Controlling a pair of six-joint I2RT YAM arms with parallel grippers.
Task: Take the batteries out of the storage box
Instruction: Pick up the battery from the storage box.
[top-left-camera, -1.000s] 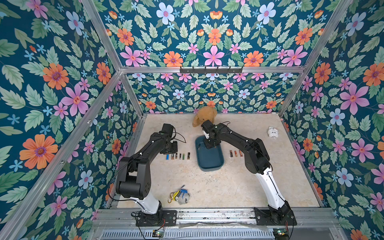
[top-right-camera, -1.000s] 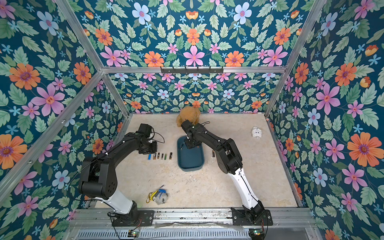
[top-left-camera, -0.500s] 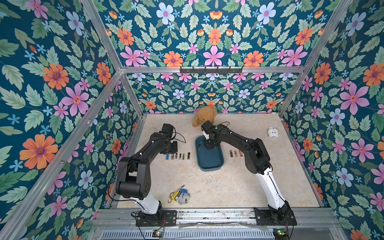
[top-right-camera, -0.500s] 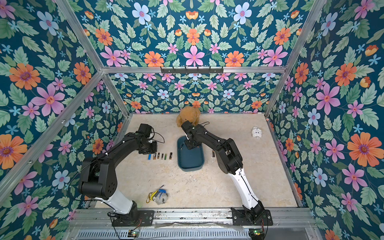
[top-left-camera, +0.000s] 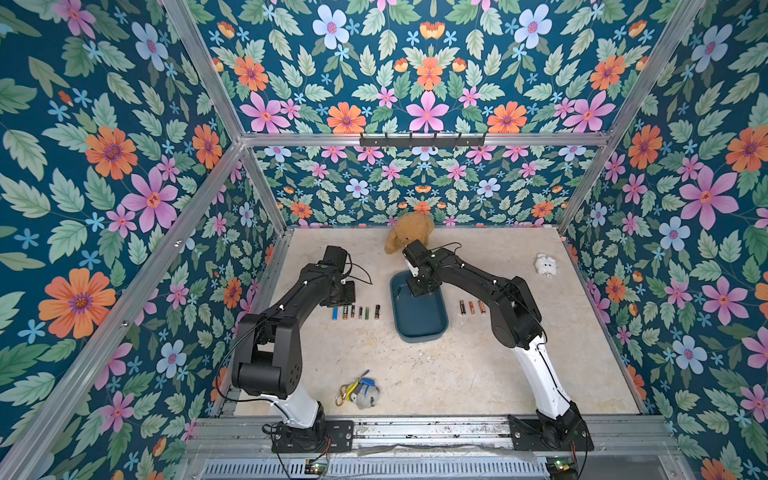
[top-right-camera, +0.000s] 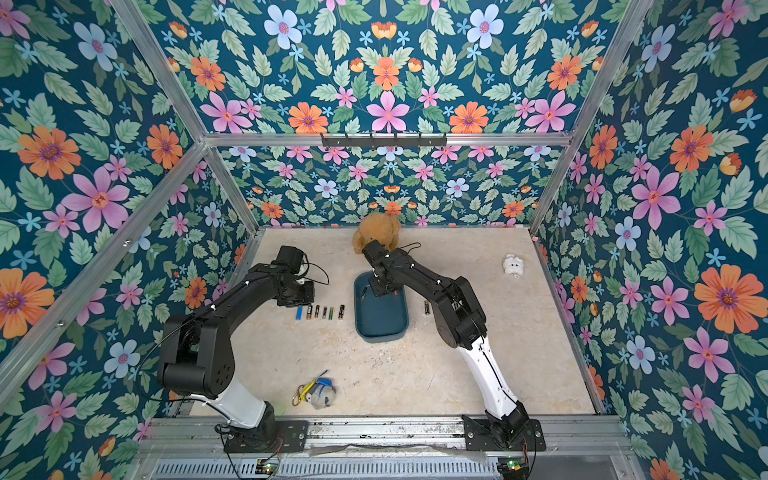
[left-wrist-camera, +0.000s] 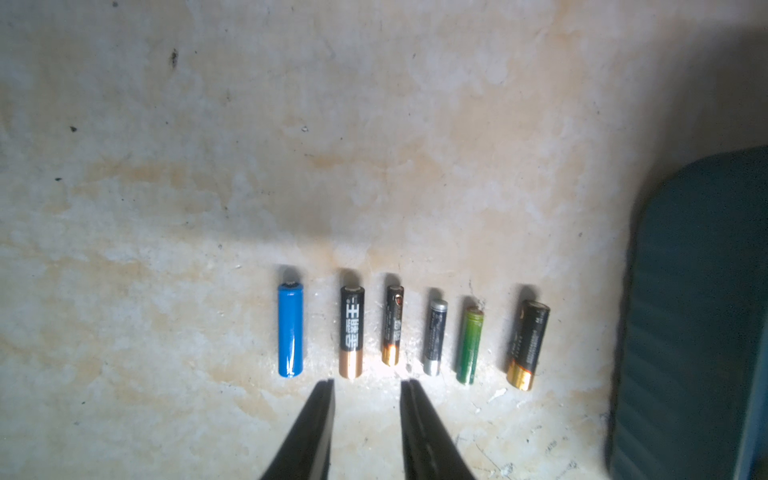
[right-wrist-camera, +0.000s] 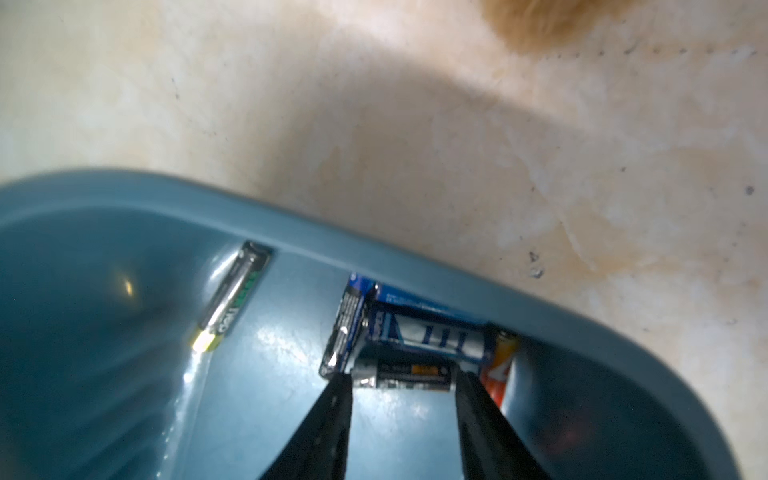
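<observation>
At the far end of the box (top-left-camera: 419, 318), the right end effector (right-wrist-camera: 403, 378) is spread astride the ends of a black battery (right-wrist-camera: 409, 374). Closing could pop it sideways into its neighbours (right-wrist-camera: 432, 334). The left end effector (left-wrist-camera: 368, 383), slightly parted and empty, hovers by six batteries (left-wrist-camera: 351, 332) on the surface.

Both arms are stretched forward; the left gripper (left-wrist-camera: 368, 384) is held narrowly parted, the right gripper (right-wrist-camera: 402, 376) wider (both angled down).

We see the shallow teal storage box (top-left-camera: 420, 322) lying flat at the centre of both top views. Six batteries (top-left-camera: 355, 312) lie in a row left of it, three more batteries (top-left-camera: 471, 307) lie right of it, and several mixed batteries (right-wrist-camera: 401, 376) bunch inside its upper end.
</observation>
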